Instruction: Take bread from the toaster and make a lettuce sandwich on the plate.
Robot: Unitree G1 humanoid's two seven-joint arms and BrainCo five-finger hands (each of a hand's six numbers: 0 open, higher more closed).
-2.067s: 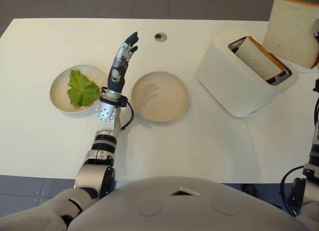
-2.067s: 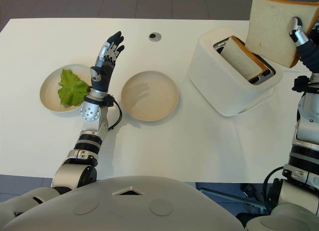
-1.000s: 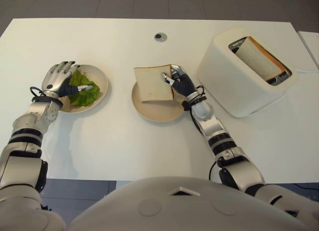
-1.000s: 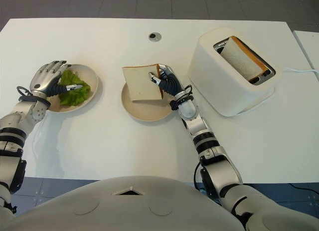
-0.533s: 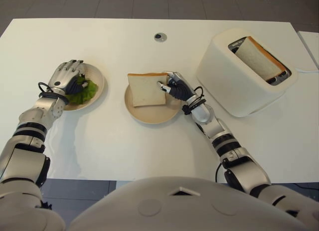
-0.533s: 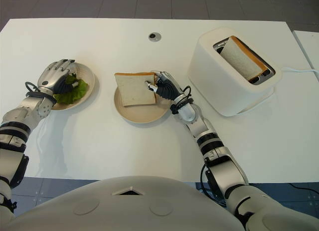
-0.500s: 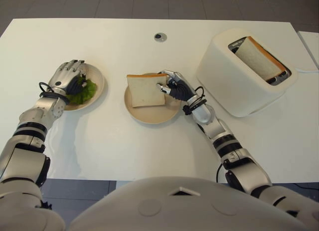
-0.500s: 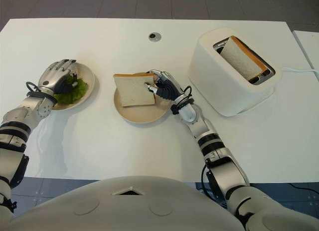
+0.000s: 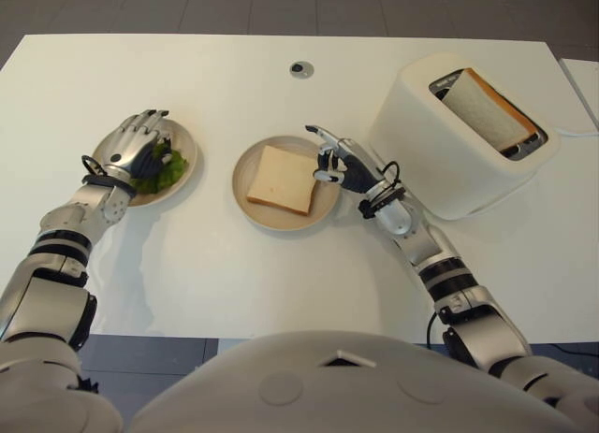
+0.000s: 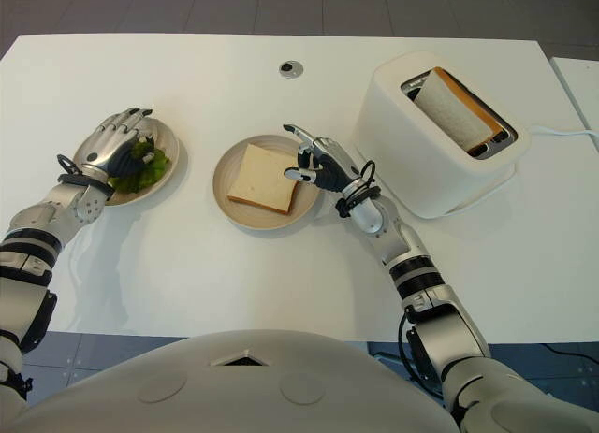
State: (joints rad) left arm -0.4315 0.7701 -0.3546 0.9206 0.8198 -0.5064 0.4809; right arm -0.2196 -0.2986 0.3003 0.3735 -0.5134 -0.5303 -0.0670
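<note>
Fingers [image 9: 318,132] of right hand [image 9: 354,169] splayed, holding nothing, just right of bread slice [image 9: 281,179] lying flat on middle plate [image 9: 255,209]; left hand [image 9: 126,152] curled over lettuce [image 9: 170,167] on left plate [image 9: 190,145]; second slice [image 9: 491,110] leans in toaster [image 9: 449,162], far right.

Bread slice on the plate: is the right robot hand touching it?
No. Seen from above, the right robot hand has a fingertip at the edge of the bread slice in both views, but is raised above it.
</note>
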